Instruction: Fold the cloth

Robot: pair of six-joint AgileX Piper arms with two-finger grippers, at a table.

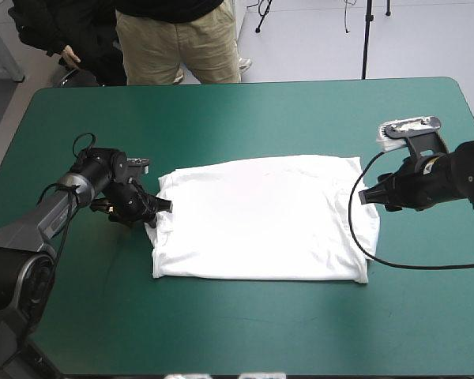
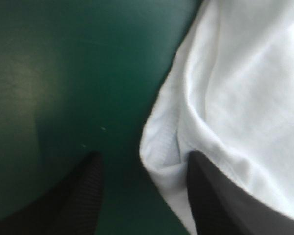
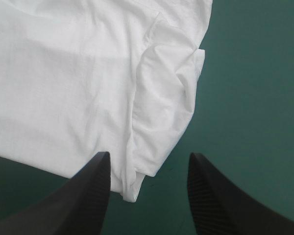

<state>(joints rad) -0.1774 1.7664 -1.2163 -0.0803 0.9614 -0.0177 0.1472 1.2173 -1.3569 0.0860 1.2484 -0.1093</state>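
Lying flat, the T-shirt [image 1: 261, 221] reaches into the left end effector [image 2: 144, 154].

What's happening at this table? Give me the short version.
Two robot arms are working on a white T-shirt that lies spread flat on the teal-green table. The left gripper sits at the shirt's left edge, fingers open, with a fold of that edge between them. The right gripper is at the right edge, fingers also open, with a corner of cloth well below them. Neither has gripped it yet.
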